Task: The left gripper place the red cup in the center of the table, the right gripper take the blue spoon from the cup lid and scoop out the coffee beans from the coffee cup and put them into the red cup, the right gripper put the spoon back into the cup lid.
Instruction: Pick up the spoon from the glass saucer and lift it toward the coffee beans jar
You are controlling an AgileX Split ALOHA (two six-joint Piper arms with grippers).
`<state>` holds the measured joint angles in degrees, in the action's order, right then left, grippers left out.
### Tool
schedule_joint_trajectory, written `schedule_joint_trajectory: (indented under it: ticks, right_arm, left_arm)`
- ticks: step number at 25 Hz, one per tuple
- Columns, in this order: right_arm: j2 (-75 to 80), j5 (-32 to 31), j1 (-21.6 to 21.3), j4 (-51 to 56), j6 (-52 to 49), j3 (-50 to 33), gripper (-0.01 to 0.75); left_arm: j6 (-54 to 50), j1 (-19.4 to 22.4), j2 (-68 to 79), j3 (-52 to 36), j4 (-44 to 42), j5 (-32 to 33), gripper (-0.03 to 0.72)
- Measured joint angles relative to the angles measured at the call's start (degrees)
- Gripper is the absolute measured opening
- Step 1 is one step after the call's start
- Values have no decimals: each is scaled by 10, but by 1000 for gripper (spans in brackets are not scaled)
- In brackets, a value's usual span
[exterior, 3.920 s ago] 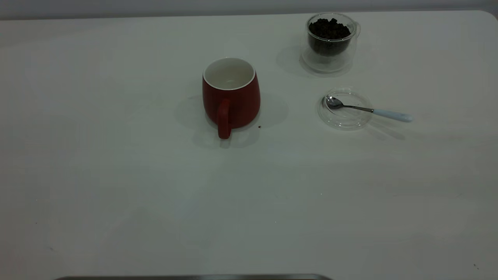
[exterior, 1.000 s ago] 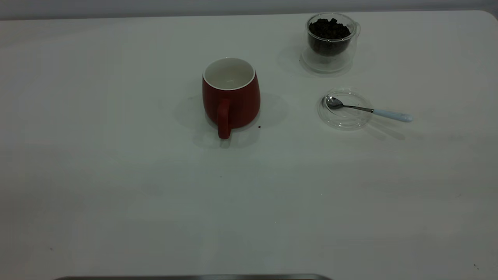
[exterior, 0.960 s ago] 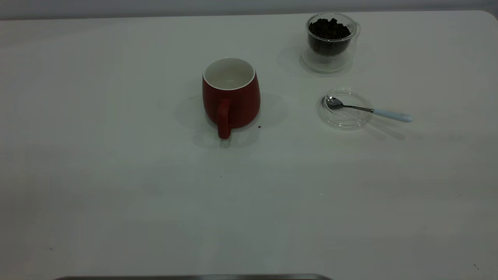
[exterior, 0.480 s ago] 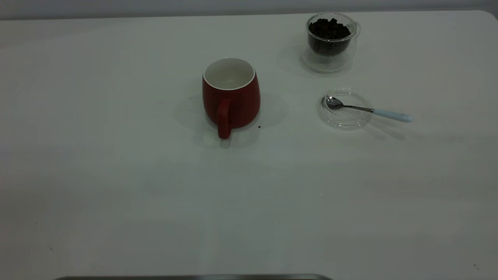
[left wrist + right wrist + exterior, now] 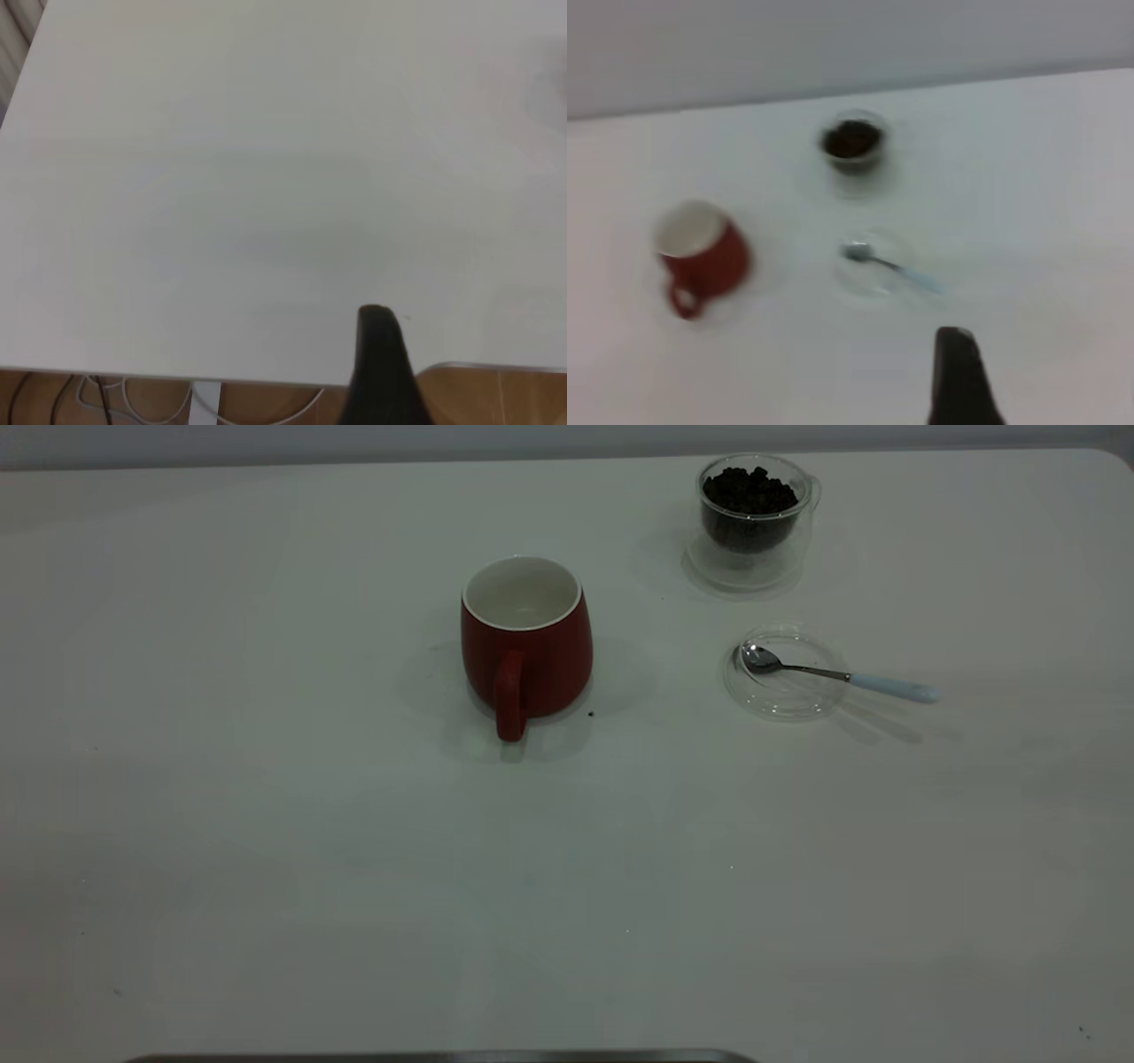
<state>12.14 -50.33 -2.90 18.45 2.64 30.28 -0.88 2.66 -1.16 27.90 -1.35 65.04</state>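
One finger (image 5: 961, 381) of the right gripper and one (image 5: 381, 367) of the left show; spread or pressed together, I cannot tell. One red cup (image 5: 526, 642) stands mid-table (image 5: 266, 824), one blue spoon (image 5: 833, 674) on one cup lid (image 5: 784, 695), one coffee cup (image 5: 751, 522) of coffee beans (image 5: 749, 489) behind.

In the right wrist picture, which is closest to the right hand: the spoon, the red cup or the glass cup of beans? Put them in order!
1. The spoon, lying across the lid, just beyond the right hand.
2. The red cup, off to the side of the lid.
3. The glass cup of beans, farthest, toward the table's far edge.
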Motion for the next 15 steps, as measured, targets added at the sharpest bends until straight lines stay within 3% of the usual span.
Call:
schedule_joint_trajectory:
  ticks: [3,8,15]
  right_arm:
    - [120,61,0,62,15,3,585]
    - [320,169,0,210,96,3,595]
    - [583,239,0,535,367,4,584]
  left_arm:
    - [0,0,0,0,0,0,586]
    - [0,0,0,0,0,0,586]
    - [0,0,0,0,0,0,586]
